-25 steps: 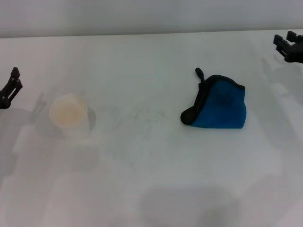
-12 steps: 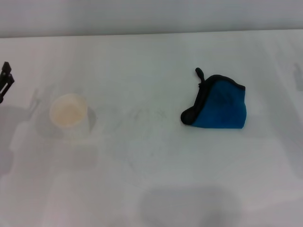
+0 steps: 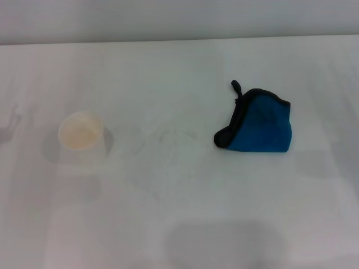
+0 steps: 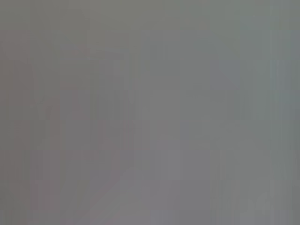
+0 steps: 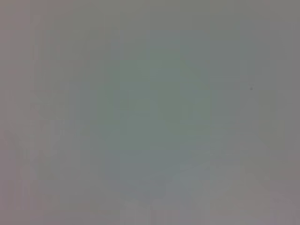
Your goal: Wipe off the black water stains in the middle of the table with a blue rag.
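Soft, deep blue rag [image 3: 259, 124] lies crumpled right of centre; best pinched at its raised fold. Neither claw is visible.

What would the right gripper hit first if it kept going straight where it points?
Cannot tell: neither gripper shows in any view. The blue rag lies on the table with a white cup.

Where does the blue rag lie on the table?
In the head view, the blue rag lies flat right of centre, well apart from the white cup on the left.
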Robot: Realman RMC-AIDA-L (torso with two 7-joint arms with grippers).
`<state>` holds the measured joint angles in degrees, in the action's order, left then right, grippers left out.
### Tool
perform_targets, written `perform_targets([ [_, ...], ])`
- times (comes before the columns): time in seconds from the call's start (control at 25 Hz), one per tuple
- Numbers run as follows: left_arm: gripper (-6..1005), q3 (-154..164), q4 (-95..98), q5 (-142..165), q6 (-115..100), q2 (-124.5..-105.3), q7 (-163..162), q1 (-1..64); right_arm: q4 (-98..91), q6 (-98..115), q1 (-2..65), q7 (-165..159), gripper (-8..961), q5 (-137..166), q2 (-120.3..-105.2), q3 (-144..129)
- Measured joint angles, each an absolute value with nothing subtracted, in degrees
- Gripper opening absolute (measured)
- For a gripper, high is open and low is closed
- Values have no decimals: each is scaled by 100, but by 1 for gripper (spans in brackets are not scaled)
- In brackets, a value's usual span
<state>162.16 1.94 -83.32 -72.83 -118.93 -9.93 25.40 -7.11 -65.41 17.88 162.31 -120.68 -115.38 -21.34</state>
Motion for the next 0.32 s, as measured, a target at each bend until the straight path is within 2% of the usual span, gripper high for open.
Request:
perform_targets([
  [0.32, 888, 16216, 193, -8639, -7307, -11886, -1016, 2592, -677, -6465, 1796, 16309, 395, -12074, -11531, -2071],
])
